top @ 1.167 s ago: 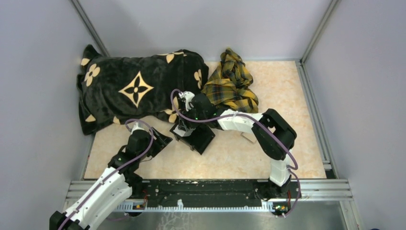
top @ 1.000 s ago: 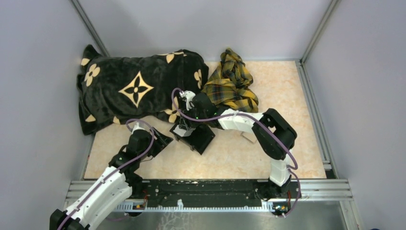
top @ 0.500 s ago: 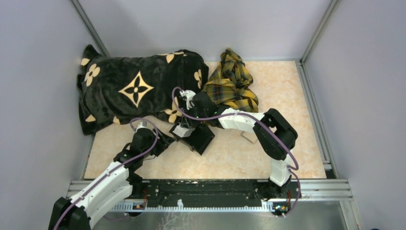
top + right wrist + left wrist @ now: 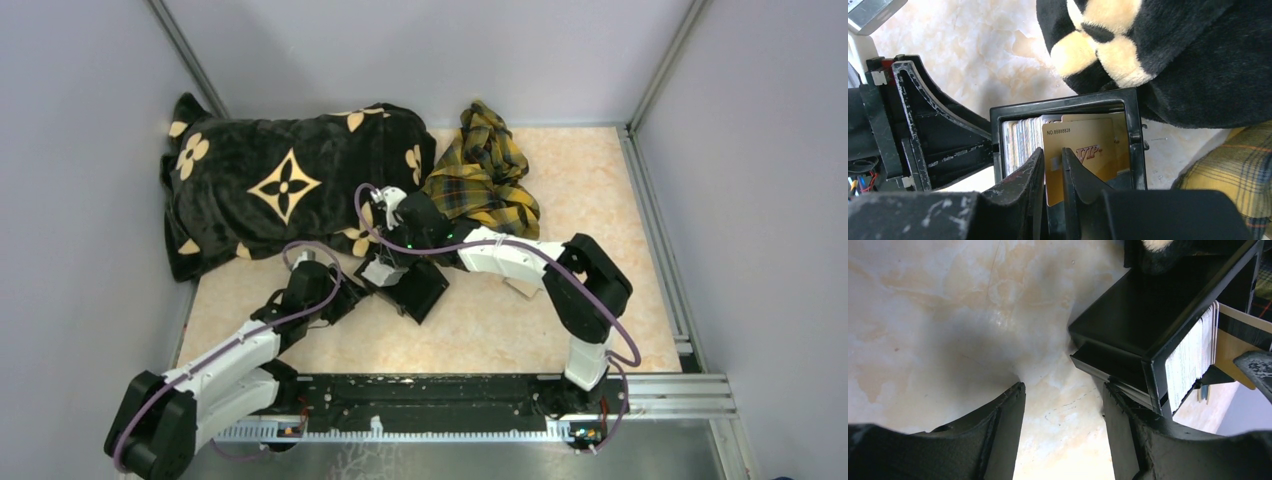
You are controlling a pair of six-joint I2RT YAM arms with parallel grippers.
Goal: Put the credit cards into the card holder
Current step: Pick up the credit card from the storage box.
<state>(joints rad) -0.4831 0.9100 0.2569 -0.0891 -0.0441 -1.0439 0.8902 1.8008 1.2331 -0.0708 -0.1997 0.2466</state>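
A black box stands open on the floor, packed with upright credit cards. A gold VIP card leans out at the front of the stack. My right gripper is right over that gold card, its jaws a narrow slit apart, with nothing visibly clamped between them. My left gripper is open over bare floor, its right finger against the box's lower corner. A small tan thing, probably the card holder, lies half hidden under the right arm.
A black plush cushion with tan flowers lies just behind the box and touches it. A yellow plaid cloth is bunched at the back. Grey walls and metal rails close in the marble floor.
My left arm has lowered its open gripper a little beside the black box. My right gripper has stayed over the box, shifting only slightly.
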